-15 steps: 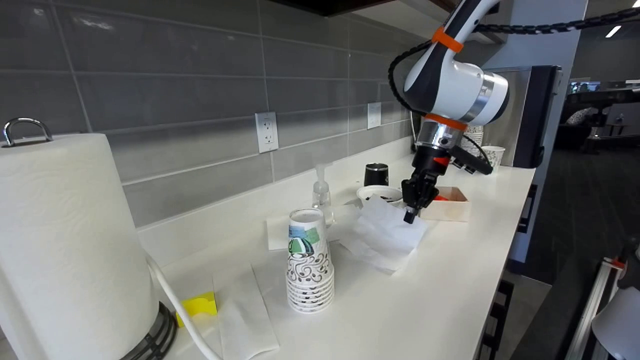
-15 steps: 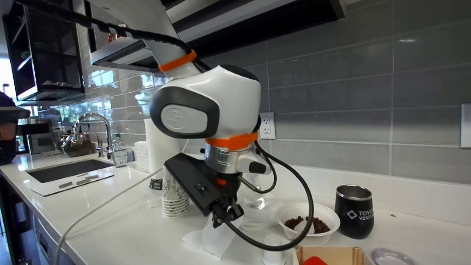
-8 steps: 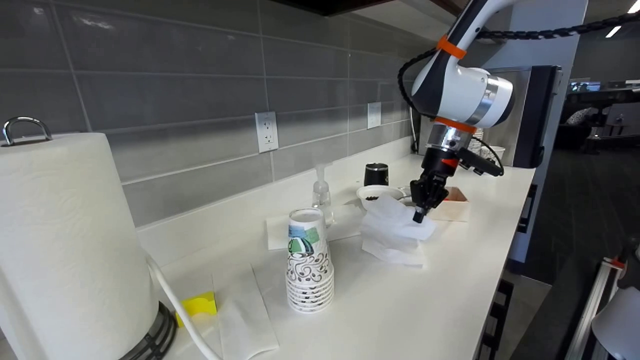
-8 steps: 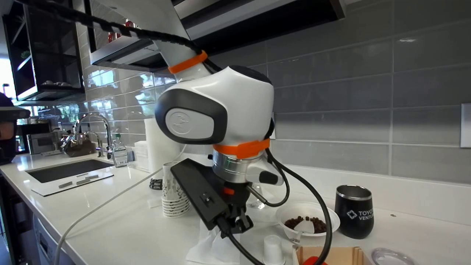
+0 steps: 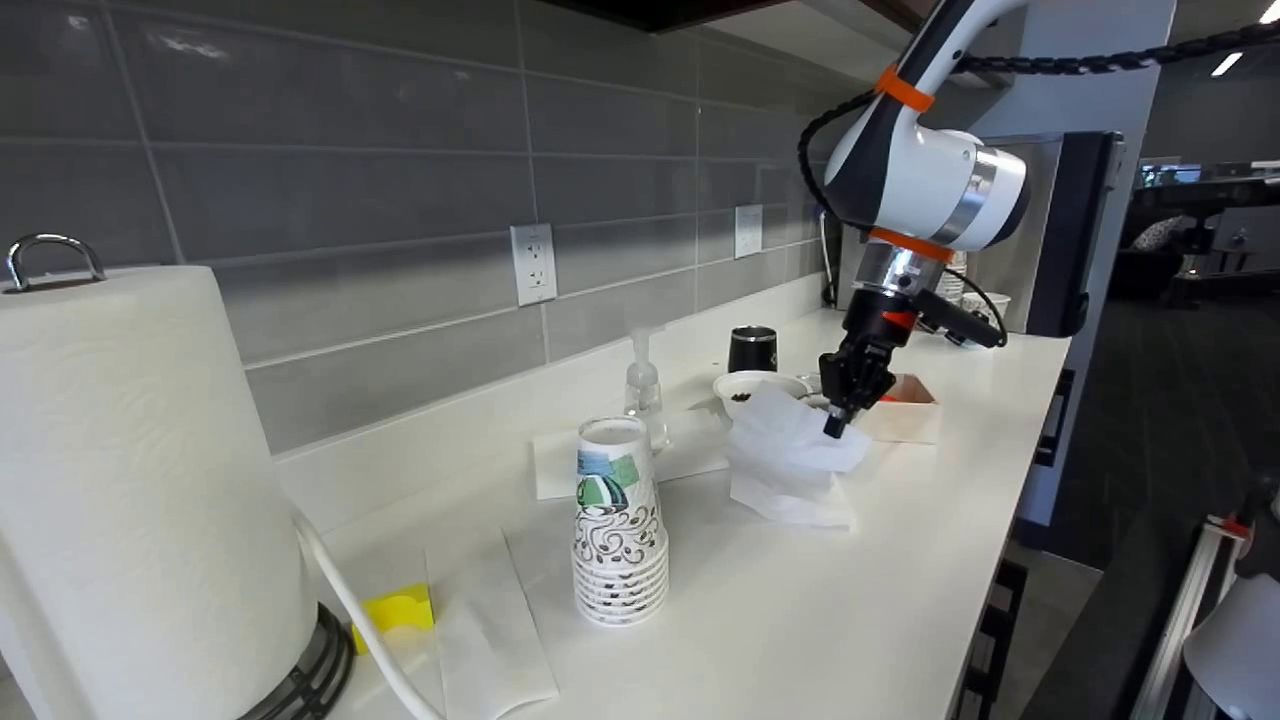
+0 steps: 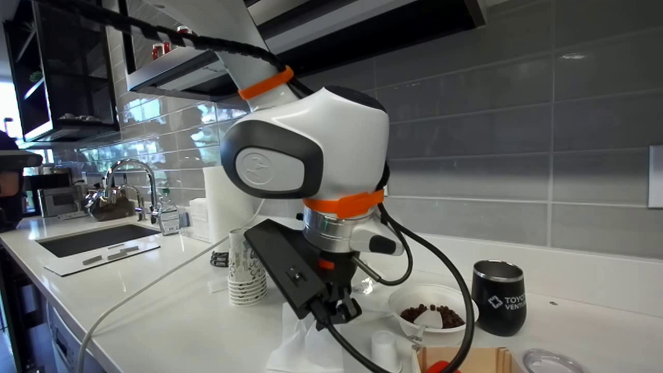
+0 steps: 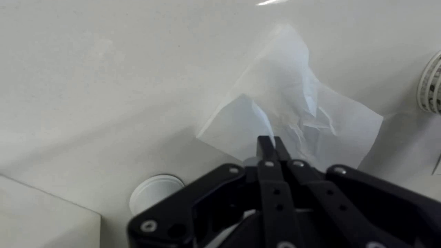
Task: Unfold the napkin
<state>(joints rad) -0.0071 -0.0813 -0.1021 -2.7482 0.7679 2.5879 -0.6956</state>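
Note:
The white napkin (image 5: 785, 455) is thin and creased, partly opened out. Its lower part rests on the counter and its upper part is lifted. In an exterior view it shows low in the middle (image 6: 305, 352), partly behind my gripper (image 6: 336, 318). In the wrist view the napkin (image 7: 348, 127) spreads ahead of my gripper (image 7: 273, 144), with loose corners and several folds. A raised fold runs between the closed fingertips, which pinch it. My gripper (image 5: 836, 424) is shut on the napkin a little above the counter. The napkin's near part is hidden beneath the fingers.
A stack of paper cups (image 5: 617, 560) stands near the napkin. Around it are a white bowl (image 6: 401, 303) with brown pieces, a black tumbler (image 6: 498, 305), a small white cup (image 6: 384, 349), a wooden box (image 5: 905, 425) and a soap bottle (image 5: 643, 390). A paper towel roll (image 5: 130, 480) stands farther off.
My gripper has moved away from the cup stack toward the wooden box. The pinched napkin was drawn along with it and is more bunched, its near edge shifted.

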